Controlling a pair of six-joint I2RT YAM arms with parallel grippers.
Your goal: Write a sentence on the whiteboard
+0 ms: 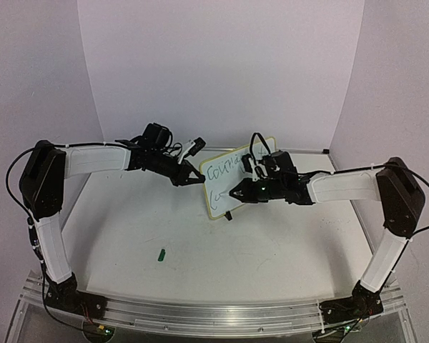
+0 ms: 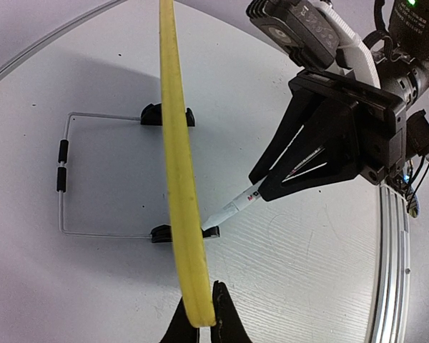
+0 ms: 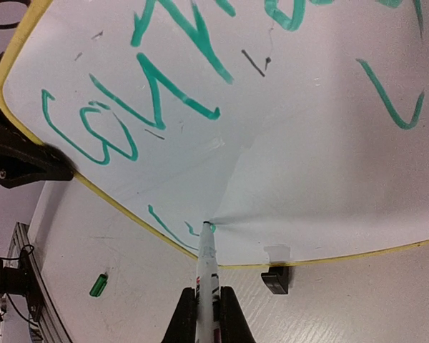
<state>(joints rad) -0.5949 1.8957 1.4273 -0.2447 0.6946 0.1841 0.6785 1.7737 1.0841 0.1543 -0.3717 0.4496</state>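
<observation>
The whiteboard (image 1: 220, 193) is standing tilted on the table (image 1: 129, 236), its left edge clamped by the left gripper (image 2: 199, 314). The right gripper (image 3: 206, 294), squeezing a marker (image 3: 205, 261), is pointing it straight ahead, tip touching the sentence's (image 3: 164, 86) second line near the lower rim.

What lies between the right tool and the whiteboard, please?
A marker, gripped in the right tool, bridges that gap, its green tip touching the whiteboard near its rim; the right wrist view shows this.

Light is soft and even, coming from above — bright, with no hard glare. The whiteboard (image 2: 174, 143) throws a wide pale shadow on the table (image 2: 300, 271). Both wrist views bend at the edges — the top view is a little unsharp.
</observation>
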